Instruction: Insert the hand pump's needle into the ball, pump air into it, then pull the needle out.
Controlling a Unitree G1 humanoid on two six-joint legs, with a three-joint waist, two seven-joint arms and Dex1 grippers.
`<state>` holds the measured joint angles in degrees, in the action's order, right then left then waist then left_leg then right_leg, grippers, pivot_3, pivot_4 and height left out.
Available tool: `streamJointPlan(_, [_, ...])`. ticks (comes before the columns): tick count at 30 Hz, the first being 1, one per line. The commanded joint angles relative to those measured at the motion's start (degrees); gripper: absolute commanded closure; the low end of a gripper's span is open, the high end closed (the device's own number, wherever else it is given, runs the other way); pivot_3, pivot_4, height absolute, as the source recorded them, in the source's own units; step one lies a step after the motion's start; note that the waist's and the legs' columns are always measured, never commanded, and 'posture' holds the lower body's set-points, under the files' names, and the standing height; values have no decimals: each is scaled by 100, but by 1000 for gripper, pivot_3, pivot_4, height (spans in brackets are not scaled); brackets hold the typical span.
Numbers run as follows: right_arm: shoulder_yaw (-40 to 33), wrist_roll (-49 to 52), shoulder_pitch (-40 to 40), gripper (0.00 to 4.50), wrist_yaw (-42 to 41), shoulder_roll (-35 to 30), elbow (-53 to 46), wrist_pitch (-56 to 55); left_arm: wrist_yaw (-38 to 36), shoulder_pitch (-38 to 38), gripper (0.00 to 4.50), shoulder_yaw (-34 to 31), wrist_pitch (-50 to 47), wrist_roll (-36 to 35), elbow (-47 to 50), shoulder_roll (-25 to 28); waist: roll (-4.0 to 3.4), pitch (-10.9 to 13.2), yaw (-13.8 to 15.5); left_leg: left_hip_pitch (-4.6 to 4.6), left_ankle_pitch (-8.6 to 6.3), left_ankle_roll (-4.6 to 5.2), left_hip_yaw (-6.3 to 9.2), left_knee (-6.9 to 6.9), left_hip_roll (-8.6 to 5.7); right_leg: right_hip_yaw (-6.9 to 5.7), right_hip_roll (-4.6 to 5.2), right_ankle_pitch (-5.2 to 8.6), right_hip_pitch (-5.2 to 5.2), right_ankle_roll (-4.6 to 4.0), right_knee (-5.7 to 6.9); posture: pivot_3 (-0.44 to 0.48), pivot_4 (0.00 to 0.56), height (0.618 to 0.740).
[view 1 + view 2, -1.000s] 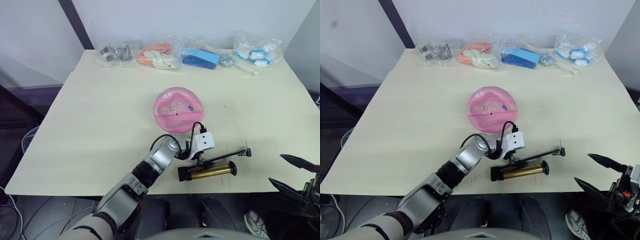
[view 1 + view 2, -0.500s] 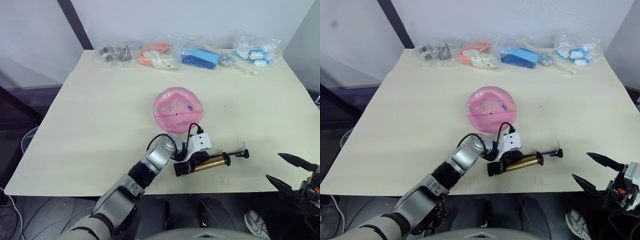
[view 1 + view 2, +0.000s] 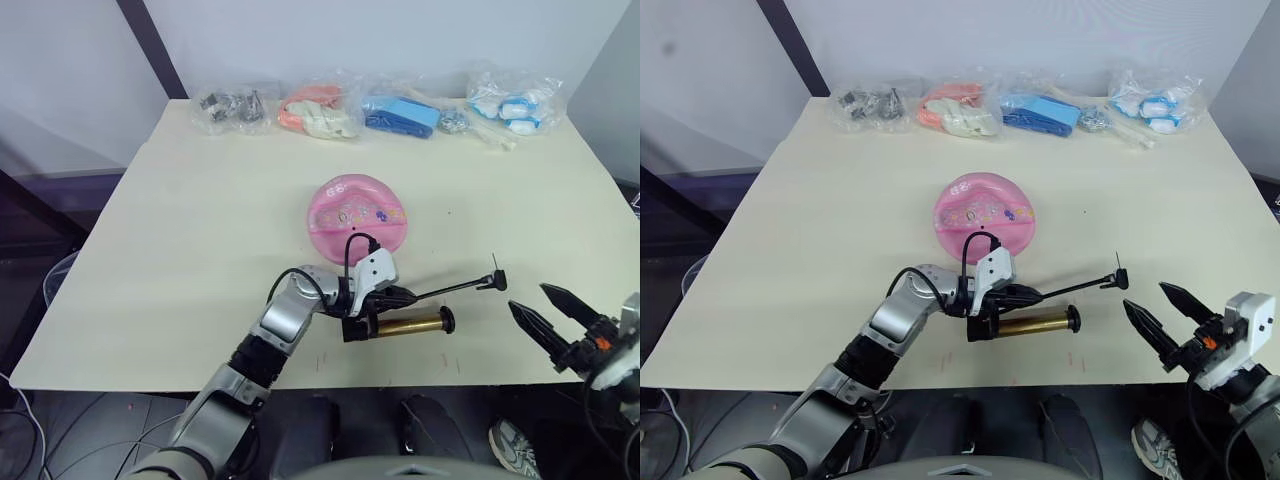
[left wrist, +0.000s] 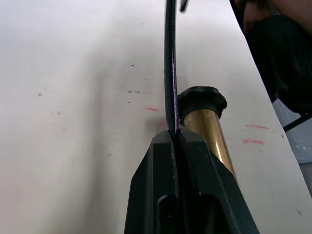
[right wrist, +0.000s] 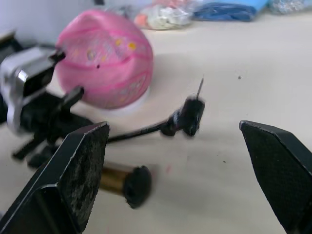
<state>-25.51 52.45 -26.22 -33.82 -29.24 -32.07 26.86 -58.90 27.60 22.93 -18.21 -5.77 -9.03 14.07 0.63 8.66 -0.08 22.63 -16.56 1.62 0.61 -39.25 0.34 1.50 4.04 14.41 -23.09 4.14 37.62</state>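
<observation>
The pink ball (image 3: 357,215) with cartoon prints sits dented at the table's middle. Just in front of it lies the gold hand pump (image 3: 408,325), its black end cap (image 4: 201,100) toward my right. My left gripper (image 3: 403,296) is shut on the pump's thin black hose (image 4: 170,73), which stretches rightward above the table. At the hose's end a black fitting (image 5: 190,114) carries the needle (image 5: 200,87), pointing up. A short way right of the needle, my right gripper (image 3: 530,298) hangs open near the front edge, its wide-spread fingers (image 5: 83,165) holding nothing.
Several clear bags line the far edge of the table (image 3: 180,230): metal parts (image 3: 230,105), pink-orange items (image 3: 318,110), blue items (image 3: 400,115) and white-blue items (image 3: 510,100). The table's front edge runs just before the pump.
My left gripper has shut on the hose and drawn back to the left, dragging the pump along and raising the hose. The right gripper has moved in toward the needle.
</observation>
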Motion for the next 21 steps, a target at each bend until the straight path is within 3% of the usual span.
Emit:
streamJointPlan(1, [21, 931, 249, 0, 1030, 56, -386, 706, -36, -22, 4477, -127, 200, -165, 219, -4, 0, 0, -2, 0, 0, 0, -1, 0, 0, 0, 0, 0, 0, 0, 0, 0, 150, 740])
streamJointPlan(6, [84, 2121, 748, 0, 2216, 161, -298, 1215, -30, -84, 4477, -162, 259, -205, 254, 58, 0, 0, -10, 2, 0, 1, 1, 0, 0, -1, 0, 0, 0, 0, 0, 0, 150, 740])
streamJointPlan(10, [173, 2647, 1054, 0, 2661, 165, -128, 1358, -62, -106, 4477, -162, 283, -255, 249, 97, 0, 0, -21, 3, 0, 1, 1, 0, -1, -2, -1, 0, 0, 0, -1, 0, 150, 740])
streamJointPlan(21, [331, 2787, 1384, 0, 2583, -85, 322, 1625, -154, -114, 4477, -153, 261, -297, 232, 132, 0, 0, -50, 4, 0, 2, 1, 0, 0, -2, -3, 0, 0, 1, -1, 0, 150, 740])
